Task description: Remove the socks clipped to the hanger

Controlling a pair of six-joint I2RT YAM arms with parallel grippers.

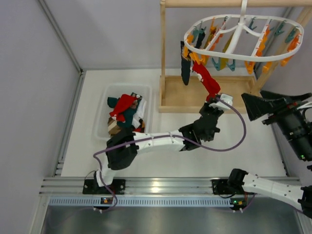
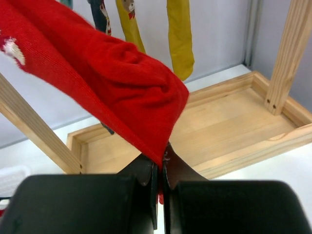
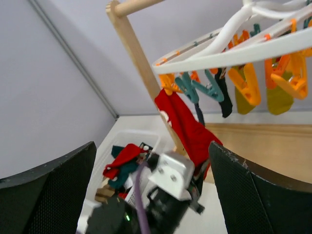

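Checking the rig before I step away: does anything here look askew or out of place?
One thing: the red sock slants sideways from the hanger down to the left gripper, which is shut on its lower end, while the dark sock beside it hangs straight. Nothing looks spilled or broken.

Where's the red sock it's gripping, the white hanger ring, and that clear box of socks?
red fabric sock [image 2: 112, 92]: left wrist view, middle of the stretched cloth
white plastic oval hanger [image 3: 234, 54]: right wrist view, its rim
clear plastic bin [image 1: 102, 112]: top view, left wall
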